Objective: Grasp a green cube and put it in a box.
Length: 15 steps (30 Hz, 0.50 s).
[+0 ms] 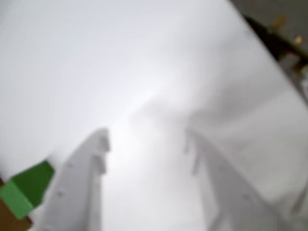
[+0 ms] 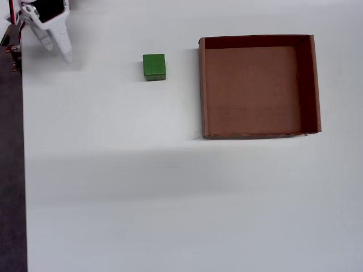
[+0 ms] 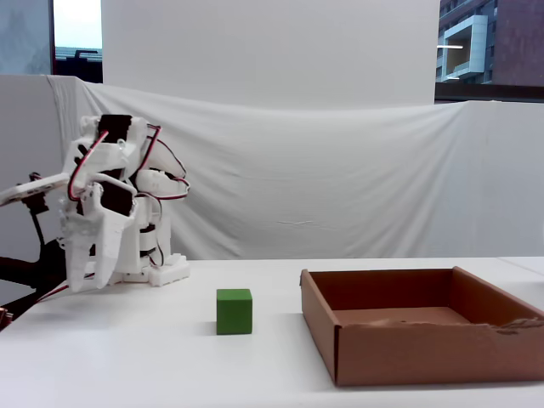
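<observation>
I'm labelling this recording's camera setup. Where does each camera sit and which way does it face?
Wrist view: rides on the arm, looking down past the open gripper at the white table; the green cube shows at lower left.
Overhead view: above, facing straight down on cube and box; the gripper enters at top left.
Fixed view: at table height, facing the white backdrop; the whole arm stands at left.
Overhead and fixed views share cube, box and gripper.

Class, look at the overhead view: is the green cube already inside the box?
No, the cube sits on the white table, apart from the box and left of it.
</observation>
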### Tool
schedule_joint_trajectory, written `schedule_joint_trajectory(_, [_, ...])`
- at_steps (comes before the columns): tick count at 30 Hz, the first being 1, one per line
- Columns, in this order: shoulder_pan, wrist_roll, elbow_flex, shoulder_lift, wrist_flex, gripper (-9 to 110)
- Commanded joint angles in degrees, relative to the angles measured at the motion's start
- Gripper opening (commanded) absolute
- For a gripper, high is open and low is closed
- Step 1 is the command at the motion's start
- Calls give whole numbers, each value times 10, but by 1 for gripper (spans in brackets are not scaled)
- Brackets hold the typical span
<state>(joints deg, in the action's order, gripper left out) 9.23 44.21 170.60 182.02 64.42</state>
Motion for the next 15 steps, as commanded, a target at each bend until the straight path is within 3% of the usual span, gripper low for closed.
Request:
schedule_joint_trajectory(1, [-11,26,-48,-19,-68,21])
schedule_joint_trajectory(7, [-59,66,-157,-195,-158,21])
schedule_joint_trajectory(15, [-138,134,-328,-432,-122,21])
